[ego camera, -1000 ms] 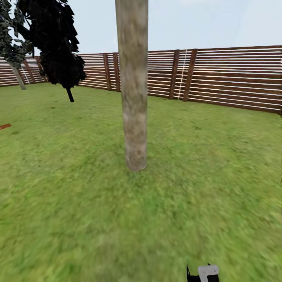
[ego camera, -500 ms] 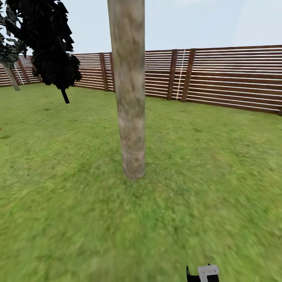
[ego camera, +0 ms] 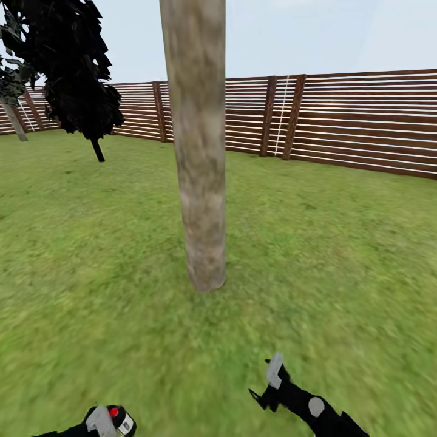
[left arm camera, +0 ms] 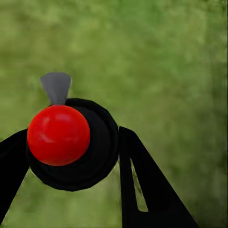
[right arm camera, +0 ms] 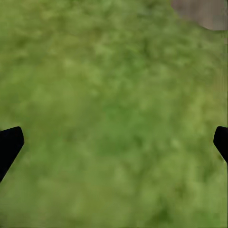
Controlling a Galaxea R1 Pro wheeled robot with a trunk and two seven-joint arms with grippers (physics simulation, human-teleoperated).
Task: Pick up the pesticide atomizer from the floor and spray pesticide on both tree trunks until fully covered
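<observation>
One tree's thick pale mottled tree trunk [ego camera: 199,158] rises from the grass floor [ego camera: 340,255] of the garden straight ahead. At the lower left of the head view, my left gripper [ego camera: 104,422] is shut on the pesticide atomizer [ego camera: 120,420], a dark bottle with a red spot. In the left wrist view the atomizer [left arm camera: 71,142] shows its red top and grey nozzle between the black fingers [left arm camera: 142,180]. My right gripper [ego camera: 267,383] hangs open over the grass, short of the trunk. Its fingertips [right arm camera: 9,145] stand wide apart, and the trunk base [right arm camera: 202,12] lies beyond. A second pale tree [ego camera: 12,103] stands far left.
A black-leaved tree [ego camera: 67,60] with a thin black trunk stands at the back left. A brown slatted fence [ego camera: 352,121] closes the lawn behind the trunk. Open grass lies on both sides of the trunk.
The view has moved closer to the trunk. My left gripper with the atomizer has come into view at the lower left. The right gripper has risen further into the picture.
</observation>
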